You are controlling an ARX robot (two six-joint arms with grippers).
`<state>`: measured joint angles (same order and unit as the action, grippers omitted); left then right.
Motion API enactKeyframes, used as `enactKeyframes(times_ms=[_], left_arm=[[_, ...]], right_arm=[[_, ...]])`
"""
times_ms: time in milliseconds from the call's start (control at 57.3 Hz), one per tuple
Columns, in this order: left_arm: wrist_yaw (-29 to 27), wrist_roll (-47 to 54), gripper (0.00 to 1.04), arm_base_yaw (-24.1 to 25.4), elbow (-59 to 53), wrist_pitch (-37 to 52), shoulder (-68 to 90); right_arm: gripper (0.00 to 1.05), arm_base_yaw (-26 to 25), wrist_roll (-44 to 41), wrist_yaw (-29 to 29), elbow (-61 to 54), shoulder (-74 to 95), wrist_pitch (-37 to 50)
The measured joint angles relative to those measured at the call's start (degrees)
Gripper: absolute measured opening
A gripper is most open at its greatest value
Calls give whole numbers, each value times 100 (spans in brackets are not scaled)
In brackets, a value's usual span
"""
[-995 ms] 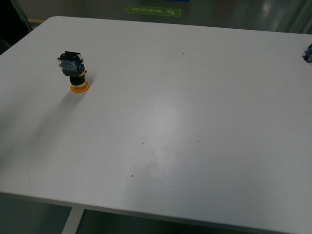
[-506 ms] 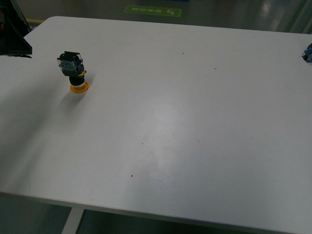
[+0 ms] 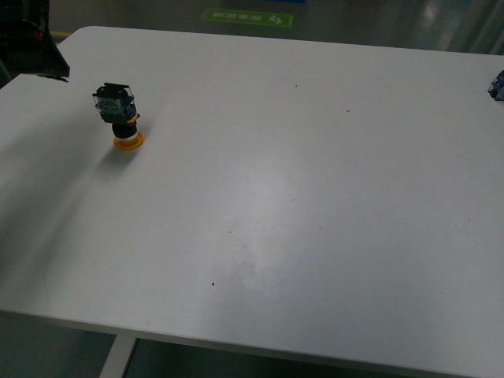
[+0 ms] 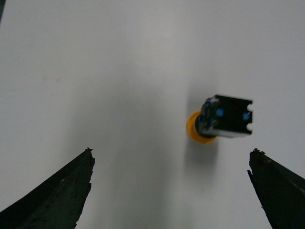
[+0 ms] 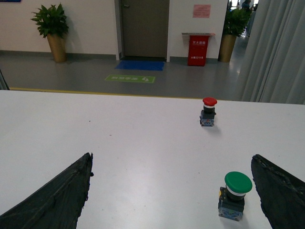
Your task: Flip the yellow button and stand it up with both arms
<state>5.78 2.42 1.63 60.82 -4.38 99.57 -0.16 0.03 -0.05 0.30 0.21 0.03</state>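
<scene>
The yellow button (image 3: pixel 120 116) stands upside down on the white table (image 3: pixel 299 181) at the far left: its orange-yellow cap rests on the table and the black-and-bluish block points up. In the left wrist view the button (image 4: pixel 223 119) lies ahead of my open left gripper (image 4: pixel 171 157), nearer one finger (image 4: pixel 279 188). The left arm (image 3: pixel 35 47) shows as a dark shape at the far left corner, left of the button. My right gripper (image 5: pixel 171 160) is open and empty over the table; it is out of the front view.
A green button (image 5: pixel 235 194) stands upright between the right gripper's fingers, close to one finger (image 5: pixel 281 191). A red button (image 5: pixel 208 111) stands upright further off. A small blue-and-black piece (image 3: pixel 497 85) sits at the table's right edge.
The left arm has come into the front view at the far left corner and moved right, toward the yellow button. The button has not moved.
</scene>
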Motion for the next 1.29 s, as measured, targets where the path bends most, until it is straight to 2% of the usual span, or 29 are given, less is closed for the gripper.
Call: enactKeyframes(times_ms=[70,209,681,1292], left_arm=[[245,-90,98,-22,173,-2,122],[343,-131,98,-109,396,-17,299],[162,-474,98,-498,1370,-459,1213],[129,-704,98,-765,1803,-1038,1517]], right_arm=[[97,0,0,-2,0,0,0],[97,0,0,0,0,0,0],[97,0,0,0,0,0,0],[97,0,0,0,0,0,0]])
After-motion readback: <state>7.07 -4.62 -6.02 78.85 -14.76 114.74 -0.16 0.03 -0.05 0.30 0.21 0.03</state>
